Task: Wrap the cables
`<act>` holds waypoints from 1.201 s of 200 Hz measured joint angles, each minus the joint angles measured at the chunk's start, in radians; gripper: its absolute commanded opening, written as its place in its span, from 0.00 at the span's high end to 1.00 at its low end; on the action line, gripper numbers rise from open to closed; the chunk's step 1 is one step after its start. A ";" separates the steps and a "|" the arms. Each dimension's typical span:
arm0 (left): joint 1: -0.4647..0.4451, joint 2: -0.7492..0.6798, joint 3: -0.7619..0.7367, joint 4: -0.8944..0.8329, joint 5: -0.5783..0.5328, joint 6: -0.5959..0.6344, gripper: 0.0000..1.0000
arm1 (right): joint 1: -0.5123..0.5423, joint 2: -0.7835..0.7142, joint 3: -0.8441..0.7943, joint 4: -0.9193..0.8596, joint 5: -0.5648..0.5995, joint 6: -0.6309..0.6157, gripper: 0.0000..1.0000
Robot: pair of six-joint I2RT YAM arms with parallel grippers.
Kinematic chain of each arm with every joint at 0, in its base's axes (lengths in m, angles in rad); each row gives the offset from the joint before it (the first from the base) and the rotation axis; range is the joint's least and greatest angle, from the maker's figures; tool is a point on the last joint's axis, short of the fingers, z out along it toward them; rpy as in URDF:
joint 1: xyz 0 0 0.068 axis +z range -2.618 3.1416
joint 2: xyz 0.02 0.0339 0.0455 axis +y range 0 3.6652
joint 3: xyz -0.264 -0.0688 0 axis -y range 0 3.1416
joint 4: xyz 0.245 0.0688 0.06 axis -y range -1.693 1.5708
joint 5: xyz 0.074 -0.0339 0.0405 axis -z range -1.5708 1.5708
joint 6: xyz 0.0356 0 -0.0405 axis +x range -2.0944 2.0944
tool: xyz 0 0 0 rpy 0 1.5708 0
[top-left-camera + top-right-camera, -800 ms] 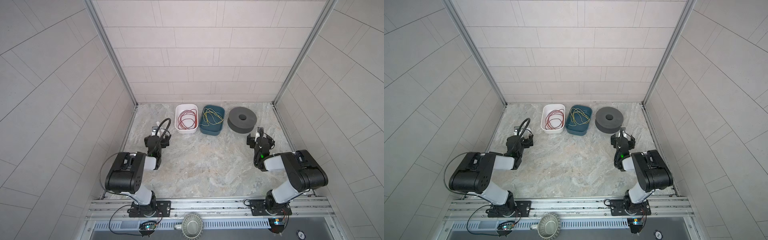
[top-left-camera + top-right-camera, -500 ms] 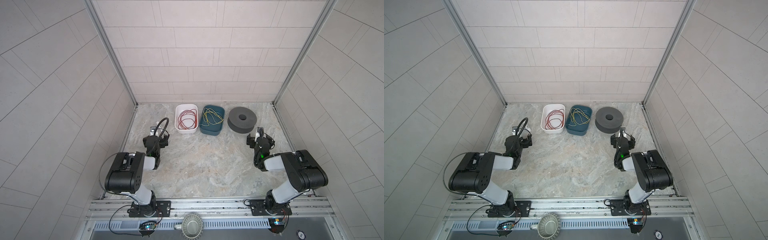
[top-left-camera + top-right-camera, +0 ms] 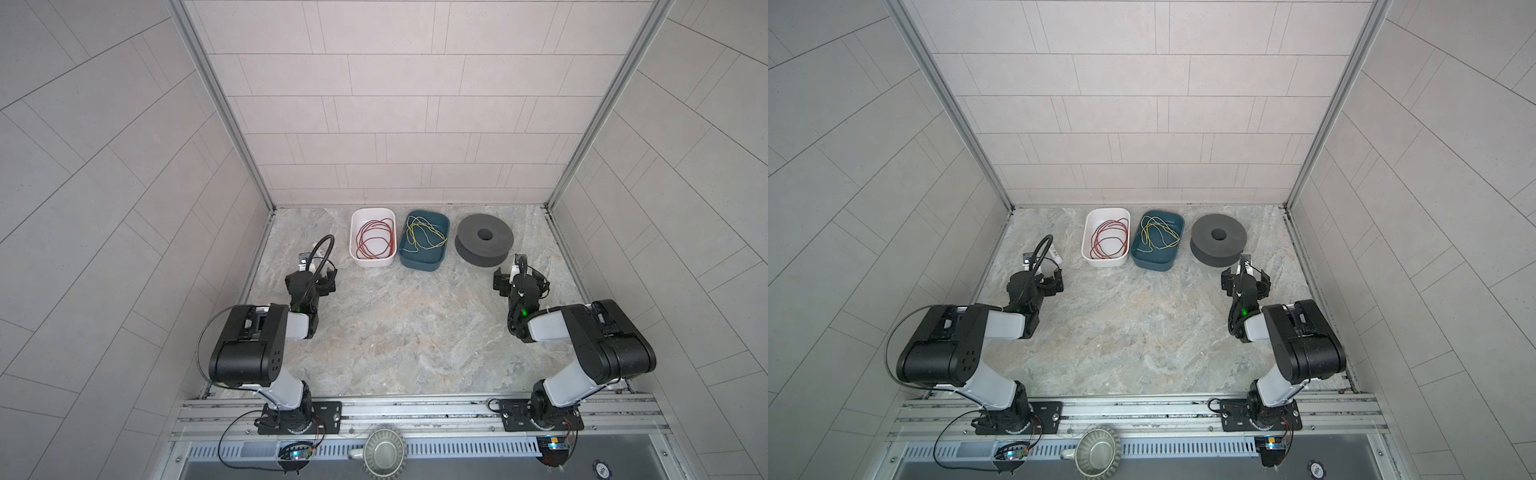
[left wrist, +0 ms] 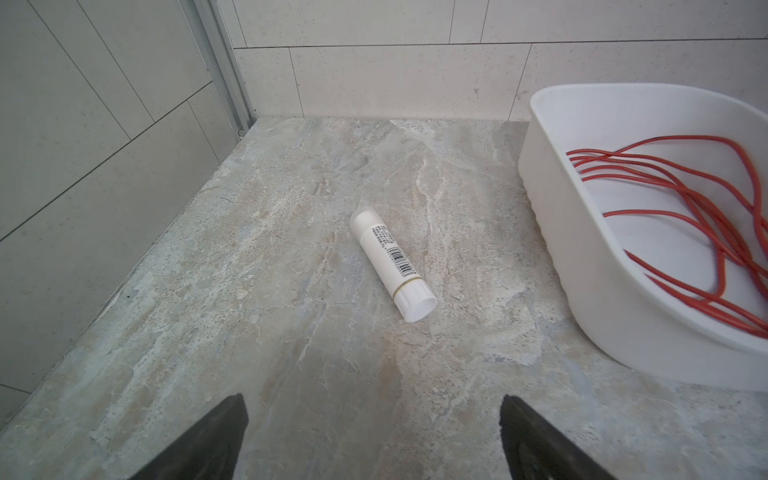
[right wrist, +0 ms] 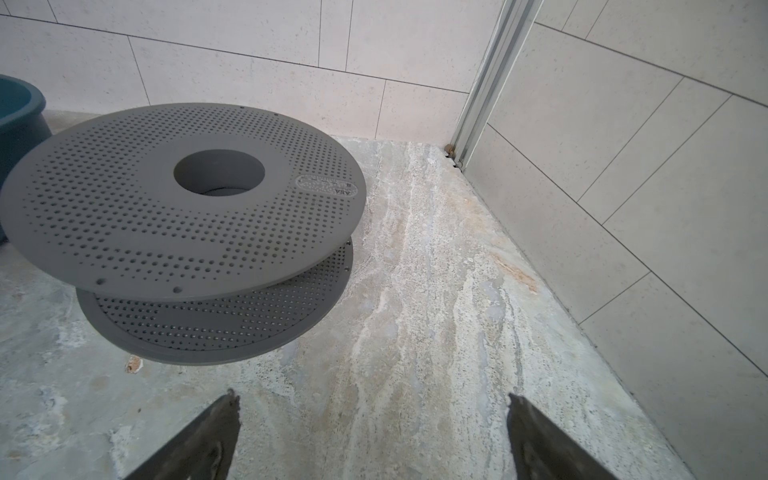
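Observation:
The cables (image 3: 423, 235) (image 3: 1158, 235) are thin yellow wire lying in loose loops inside a teal bin (image 3: 419, 264) at the back of the table. To its right a grey perforated spool (image 3: 483, 245) (image 5: 183, 199) lies flat on the table. My left gripper (image 3: 312, 279) (image 4: 372, 405) is open and empty over bare table at the left, well short of the bins. My right gripper (image 3: 519, 283) (image 5: 374, 401) is open and empty too, just in front of the spool and slightly to its right.
A white bin (image 3: 371, 262) (image 4: 602, 291) holding red wire (image 4: 685, 199) stands left of the teal bin. A white tube (image 4: 392, 266) lies on the table ahead of the left gripper. Tiled walls close in both sides and the back.
The left gripper has shifted slightly sideways near the same spot. The right arm has not moved.

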 measured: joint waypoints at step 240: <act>-0.117 -0.311 0.776 -1.226 -0.109 -0.286 0.05 | 0.040 -0.323 0.671 -1.264 -0.120 0.358 0.19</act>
